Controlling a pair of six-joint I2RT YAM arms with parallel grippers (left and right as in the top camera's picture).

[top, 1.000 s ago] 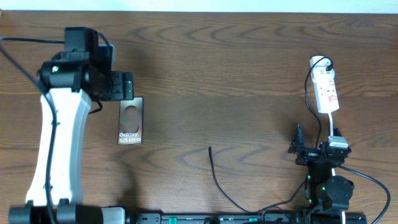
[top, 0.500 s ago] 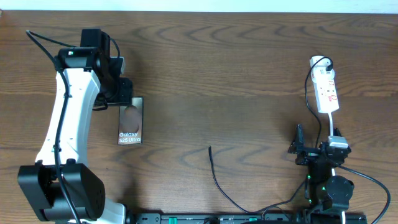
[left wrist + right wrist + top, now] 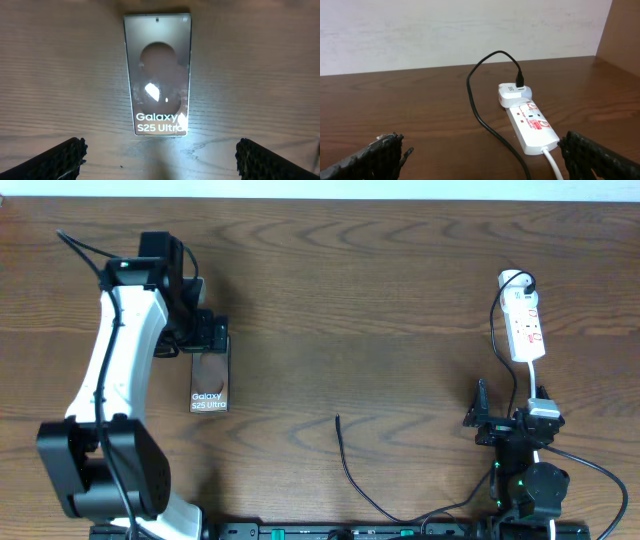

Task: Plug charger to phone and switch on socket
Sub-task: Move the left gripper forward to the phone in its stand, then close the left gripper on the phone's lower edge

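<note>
The phone (image 3: 210,380) lies flat at the left of the table, "Galaxy S25 Ultra" lettering showing; the left wrist view shows it (image 3: 158,75) just beyond my fingers. My left gripper (image 3: 205,335) is open and empty, hovering over the phone's far end. The charger cable (image 3: 350,470) lies loose at front centre, its plug tip (image 3: 337,419) pointing away; its other end runs into the white adapter (image 3: 514,94) on the socket (image 3: 524,320), also in the right wrist view (image 3: 532,127). My right gripper (image 3: 500,425) is open and empty, near the front edge below the socket.
The socket's white cord (image 3: 552,162) runs toward my right gripper. A pale wall (image 3: 460,30) stands behind the table's far edge.
My left arm has swung right and toward the phone; the gripper now sits over the phone's far end. The right arm, cable and socket have not moved.
</note>
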